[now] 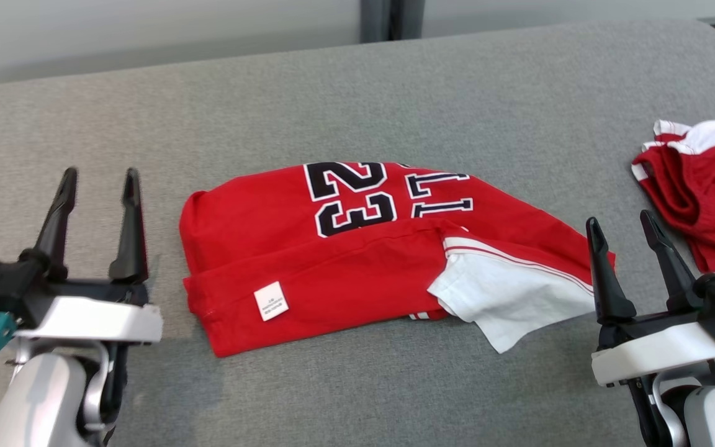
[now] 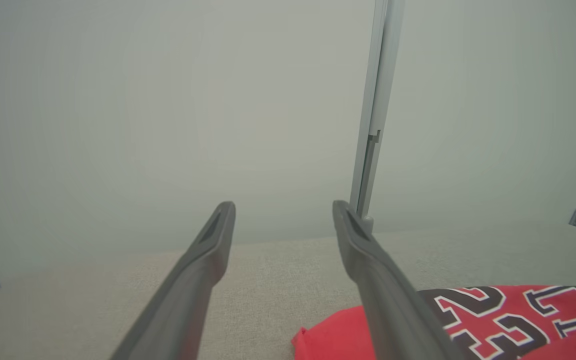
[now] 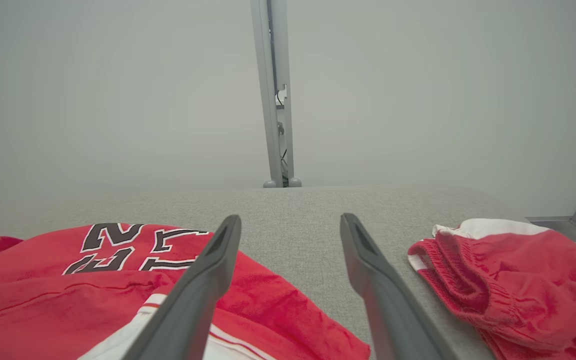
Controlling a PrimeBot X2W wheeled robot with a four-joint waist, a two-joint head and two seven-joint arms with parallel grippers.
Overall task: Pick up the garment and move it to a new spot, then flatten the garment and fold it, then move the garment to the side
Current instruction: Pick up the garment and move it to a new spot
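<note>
The red garment (image 1: 357,248) lies in the middle of the grey padded surface (image 1: 395,93). It is folded into a long bundle, with the number on top, a white sleeve (image 1: 506,292) out at the near right and a small label (image 1: 270,301) on the front hem. Its long axis runs from my left to my right, between the two grippers. The right gripper (image 1: 620,220) is just beside the right end, and its inner finger seems to be over the cloth. The left gripper (image 1: 101,174) stands apart from the left edge, so I judge the right arm is nearer. Both have their fingers spread and hold nothing. I find no container here. A second red garment (image 1: 705,186) lies loose at the far right.
</note>
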